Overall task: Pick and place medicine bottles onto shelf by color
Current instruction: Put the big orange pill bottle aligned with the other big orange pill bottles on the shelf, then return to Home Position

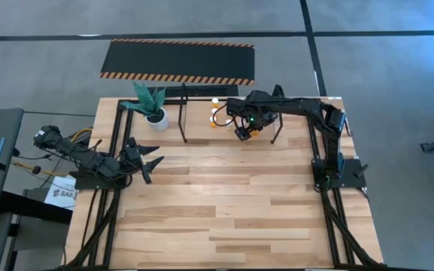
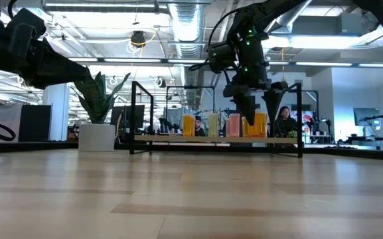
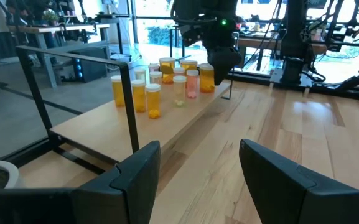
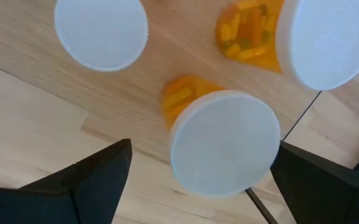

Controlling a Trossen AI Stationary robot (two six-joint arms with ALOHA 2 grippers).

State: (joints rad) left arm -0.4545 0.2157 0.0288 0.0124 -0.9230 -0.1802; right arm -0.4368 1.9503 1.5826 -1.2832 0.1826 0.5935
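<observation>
The medicine bottles point(image 3: 167, 78) stand in a loose group on the shelf point(image 3: 135, 121), toward its end nearest the right arm; they have white caps and orange or amber bodies, and one looks pinkish point(image 3: 192, 83). I judge them light and stiff, of smooth plastic that can slip, and easy to knock over because they stand close together; a push on one may tip its neighbour. I would take one by the round body just under the cap, the fingers on opposite sides, and not by the cap alone.

In the right wrist view the bottle right below point(image 4: 219, 140) shows yellow-orange capsules through its wall; another one beside it point(image 4: 291, 34) holds similar pills, some greenish; of a third point(image 4: 101, 31) I see only the white cap. The caps are all on, so I expect no spilling.

The right gripper point(image 1: 244, 132) hangs over this group with its fingers wide apart, one on each side of the bottle below, and holds nothing; in the low view its fingertips reach just below the caps.

The left gripper point(image 1: 147, 159) waits over the bare tabletop point(image 1: 224, 203) well apart from the shelf, its fingers apart and empty. A white plant pot point(image 1: 156, 117) stands near the shelf's other end; behind the tabletop a black striped mat point(image 1: 177, 60) lies on the floor.
</observation>
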